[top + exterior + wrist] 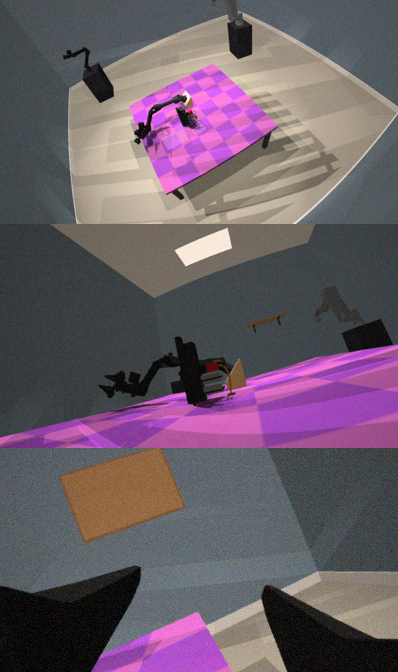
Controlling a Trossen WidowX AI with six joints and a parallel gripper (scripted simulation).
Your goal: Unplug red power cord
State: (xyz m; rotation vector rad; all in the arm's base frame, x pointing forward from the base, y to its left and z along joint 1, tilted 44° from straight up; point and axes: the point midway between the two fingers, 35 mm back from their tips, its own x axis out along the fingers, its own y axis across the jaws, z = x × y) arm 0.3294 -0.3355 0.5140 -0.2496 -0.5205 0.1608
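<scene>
Counter (217, 148): a square top that is showing a smooth pink and purple checker pattern, standing on dark legs.
Room: pale beige floor (300, 86) with grey block shadows lying across it; grey-blue walls; a bright rectangular ceiling light (203, 247); a thin wooden shelf (266, 321) hanging on the far wall.
Power strip (190, 372): a tall, matte black slab that is standing upright near the middle of the counter.
Red plug (211, 367): a small boxy red block sitting against the power strip's face, about midway up.
Cord (226, 378): a thin orange-brown line that is arching from the red plug down to the counter, just beside the power strip.
Tan wedge (237, 376): a flat-sided triangular block resting just behind the power strip.
Pincer (200, 603): two black, angular fingers that are standing wide apart, gripping nothing, pointing away from the power strip toward the wall.
</scene>
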